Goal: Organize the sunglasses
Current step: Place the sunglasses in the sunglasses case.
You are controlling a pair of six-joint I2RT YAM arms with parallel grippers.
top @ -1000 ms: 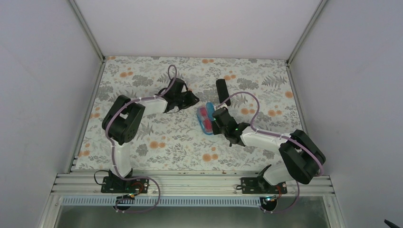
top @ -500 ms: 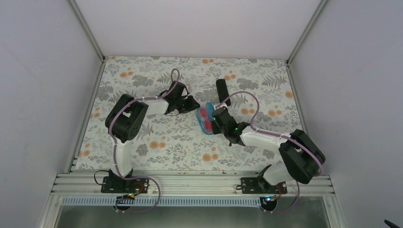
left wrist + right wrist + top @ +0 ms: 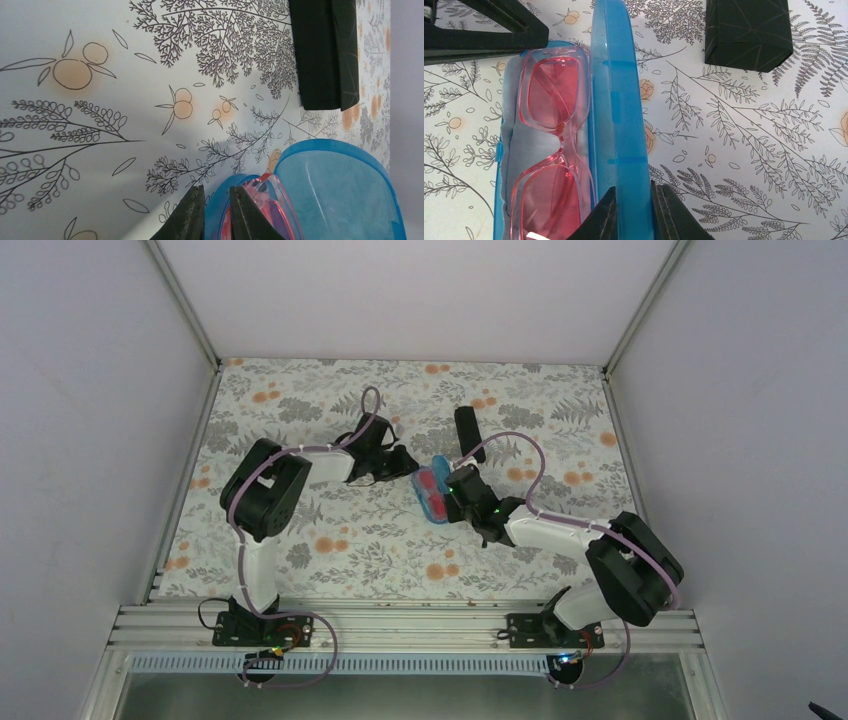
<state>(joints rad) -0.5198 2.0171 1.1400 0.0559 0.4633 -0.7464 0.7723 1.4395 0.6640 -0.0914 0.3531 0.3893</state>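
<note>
The left pincer (image 3: 215, 218) has slid in to pinch the rim of the open blue case (image 3: 434, 502), the right pincer (image 3: 634, 215) clamping its lid (image 3: 621, 100), with the pink sunglasses (image 3: 551, 150) inside, ready for closing.

The sunglasses (image 3: 549, 95) lie on the cloth (image 3: 519, 147) inside the open case (image 3: 616, 100) at mid-bench (image 3: 380, 540). The box (image 3: 466, 430) lies apart, just beyond, slightly to the right.
</note>
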